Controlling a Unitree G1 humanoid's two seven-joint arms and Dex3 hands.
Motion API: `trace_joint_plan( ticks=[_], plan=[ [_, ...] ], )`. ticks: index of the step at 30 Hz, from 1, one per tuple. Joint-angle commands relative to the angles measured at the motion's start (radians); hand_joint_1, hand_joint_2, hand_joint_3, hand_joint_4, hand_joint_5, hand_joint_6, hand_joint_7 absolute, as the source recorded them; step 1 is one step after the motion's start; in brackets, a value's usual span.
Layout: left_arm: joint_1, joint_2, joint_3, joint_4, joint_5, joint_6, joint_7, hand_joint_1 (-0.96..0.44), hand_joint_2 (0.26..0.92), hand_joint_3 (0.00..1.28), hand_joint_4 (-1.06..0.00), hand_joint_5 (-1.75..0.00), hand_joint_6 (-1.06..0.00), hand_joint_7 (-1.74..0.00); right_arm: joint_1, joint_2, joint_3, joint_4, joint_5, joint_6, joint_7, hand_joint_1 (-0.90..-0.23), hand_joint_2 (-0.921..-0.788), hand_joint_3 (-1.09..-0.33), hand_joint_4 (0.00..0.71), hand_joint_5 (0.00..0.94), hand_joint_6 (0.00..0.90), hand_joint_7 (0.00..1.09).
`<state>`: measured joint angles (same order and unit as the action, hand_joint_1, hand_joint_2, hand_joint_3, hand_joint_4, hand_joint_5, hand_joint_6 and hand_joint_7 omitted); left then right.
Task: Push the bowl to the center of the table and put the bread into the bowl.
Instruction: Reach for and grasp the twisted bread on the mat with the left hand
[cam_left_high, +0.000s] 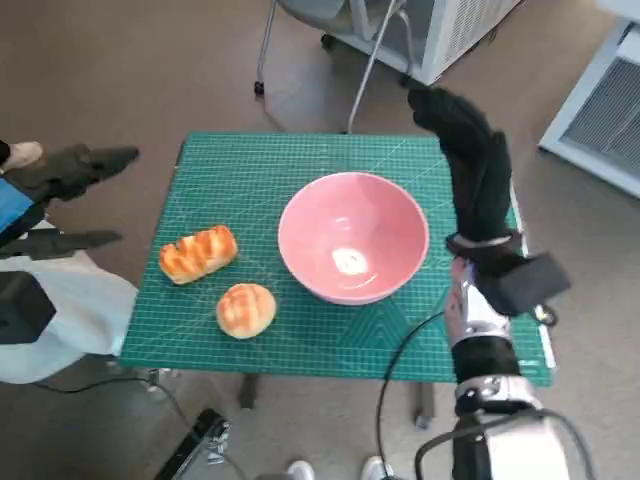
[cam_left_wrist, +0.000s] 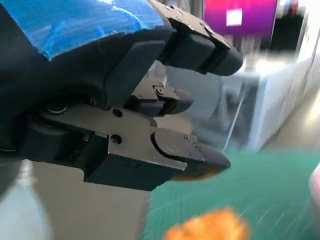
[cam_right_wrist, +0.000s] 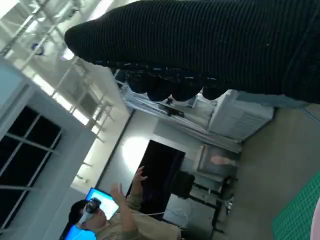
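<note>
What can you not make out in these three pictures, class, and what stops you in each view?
- Head view: the left hand is cut off by the picture's edge.
- Left wrist view: the bread is an orange blur.
- Right wrist view: the right hand fills the top; only a sliver of the bowl shows.

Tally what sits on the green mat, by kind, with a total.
Bowl: 1, the pink bowl
Bread: 2, the ridged loaf and the round bun
Total: 3
</note>
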<state>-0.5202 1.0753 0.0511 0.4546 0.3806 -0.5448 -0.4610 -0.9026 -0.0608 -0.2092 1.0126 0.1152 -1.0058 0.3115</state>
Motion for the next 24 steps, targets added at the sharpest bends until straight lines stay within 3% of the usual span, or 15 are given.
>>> trace_joint_plan(
  ticks=[1,12,19,24],
  plan=[
    [-0.051,0.025,-0.065,-0.001,0.064,0.012,-0.039,0.13,0.865,0.0,-0.24,0.0,-0.33,-0.06,0.041,0.007,0.024,-0.024,-0.01,-0.003,-0.009,-0.444,-0.921,-0.617,0.43,0.007,0.199,0.78],
    [-0.106,-0.015,-0.144,-0.058,0.163,0.161,-0.091,0.01,0.824,0.0,-0.16,0.0,-0.27,-0.01,0.05,-0.004,0.051,-0.037,-0.011,-0.005,-0.013,-0.468,-0.921,-0.608,0.429,0.005,0.185,0.78],
    [-0.073,-0.117,-0.156,-0.144,0.184,0.424,-0.113,-0.2,0.83,0.0,-0.14,0.0,-0.24,0.0,0.058,-0.01,0.058,-0.044,-0.005,-0.007,-0.014,-0.48,-0.921,-0.604,0.429,0.005,0.179,0.79],
    [-0.06,-0.169,-0.181,-0.164,0.207,0.52,-0.092,-0.29,0.841,0.01,-0.14,0.0,-0.23,0.0,0.058,-0.011,0.058,-0.038,-0.002,-0.007,-0.015,-0.472,-0.921,-0.608,0.429,0.005,0.176,0.79]
  ],
)
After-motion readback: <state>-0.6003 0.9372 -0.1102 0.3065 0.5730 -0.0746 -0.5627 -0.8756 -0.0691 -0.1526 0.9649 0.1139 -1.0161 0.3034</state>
